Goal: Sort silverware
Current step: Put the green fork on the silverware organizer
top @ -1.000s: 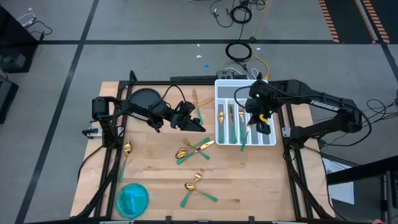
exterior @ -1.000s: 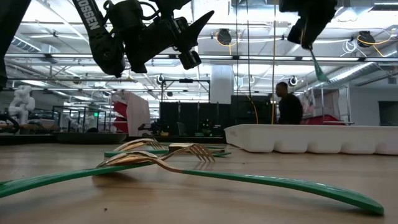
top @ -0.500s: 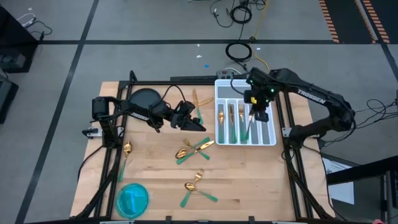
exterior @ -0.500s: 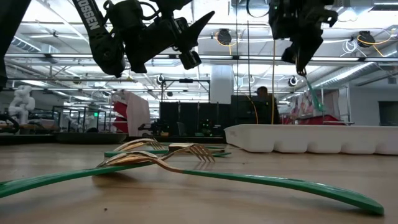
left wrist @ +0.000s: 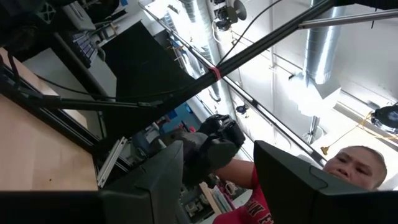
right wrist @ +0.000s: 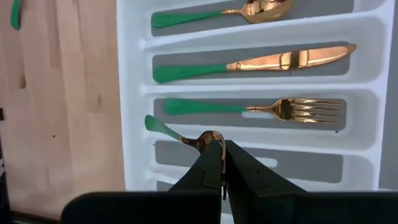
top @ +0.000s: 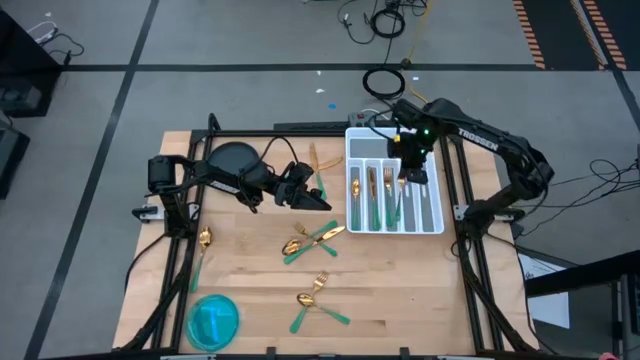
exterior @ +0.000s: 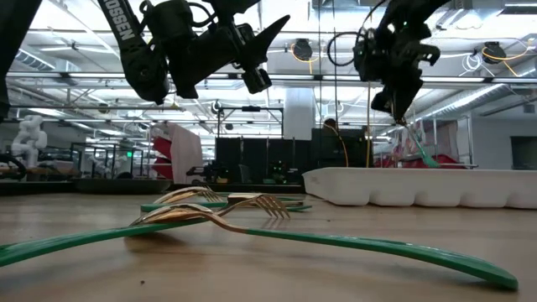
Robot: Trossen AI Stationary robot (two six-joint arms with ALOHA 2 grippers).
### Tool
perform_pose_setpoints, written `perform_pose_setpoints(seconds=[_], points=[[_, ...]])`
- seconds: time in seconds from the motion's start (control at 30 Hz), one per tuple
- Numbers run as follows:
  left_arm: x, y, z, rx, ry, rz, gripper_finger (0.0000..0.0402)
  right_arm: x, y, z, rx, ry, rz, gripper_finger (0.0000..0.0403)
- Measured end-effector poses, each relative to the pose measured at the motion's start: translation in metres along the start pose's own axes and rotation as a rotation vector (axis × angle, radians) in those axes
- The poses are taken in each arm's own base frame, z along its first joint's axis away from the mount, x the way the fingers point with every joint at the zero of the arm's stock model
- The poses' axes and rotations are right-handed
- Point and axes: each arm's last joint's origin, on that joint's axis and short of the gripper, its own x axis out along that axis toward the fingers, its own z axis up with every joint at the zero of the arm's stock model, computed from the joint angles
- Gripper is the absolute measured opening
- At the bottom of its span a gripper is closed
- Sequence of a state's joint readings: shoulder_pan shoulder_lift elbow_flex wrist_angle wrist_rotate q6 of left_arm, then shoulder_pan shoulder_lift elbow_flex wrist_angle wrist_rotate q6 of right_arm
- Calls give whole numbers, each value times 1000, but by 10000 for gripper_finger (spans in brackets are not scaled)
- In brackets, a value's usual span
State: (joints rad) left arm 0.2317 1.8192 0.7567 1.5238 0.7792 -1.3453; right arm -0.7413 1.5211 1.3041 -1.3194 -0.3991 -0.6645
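Judged early to middling: three pieces filed, a fourth on its way in, more than that left loose.

On the pale, grained wooden table, at 2 o'clock, a white moulded plastic tray with long, round-cornered slots and grey floors. At 10 o'clock, a dark matte round plate; at 7 o'clock, a glossy teal round dish.

Above the tray's 12 o'clock end, the right gripper, pressed tight on the neck of a green-handled gold piece, hung over a bare slot beside the fork's; head hidden in the pinch, so kind not told.

Near the table's centre, toward 11 o'clock, the left gripper, half open and holding nothing, well above the wood.

Of the silverware, already slotted, one per compartment: a gold-bowled spoon, a gold-bladed knife, a gold-tined fork, all with slim, smooth green handles and mirror-bright heads.

Left to sort:
- a crossed cluster at the centre
- a second tangle at 6 o'clock
- a lone spoon at 9 o'clock
- two crossed gold pieces just outside the tray, at 12 o'clock

Thin and slippery-looking, probably awkward to lift where overlapped.
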Motion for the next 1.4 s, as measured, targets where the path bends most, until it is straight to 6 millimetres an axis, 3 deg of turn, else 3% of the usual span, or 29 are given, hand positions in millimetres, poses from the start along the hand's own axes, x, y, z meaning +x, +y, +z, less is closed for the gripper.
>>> perform_pose_setpoints(seconds=[0.63,1.0,1.4], points=[[0,2,0,12,1,14,202,42,-58,-5,30,43,166,0],[0,4,-1,15,6,36,202,63,-82,-4,39,-20,212,0],[0,4,-1,15,6,37,202,58,-98,-13,29,-69,168,0]])
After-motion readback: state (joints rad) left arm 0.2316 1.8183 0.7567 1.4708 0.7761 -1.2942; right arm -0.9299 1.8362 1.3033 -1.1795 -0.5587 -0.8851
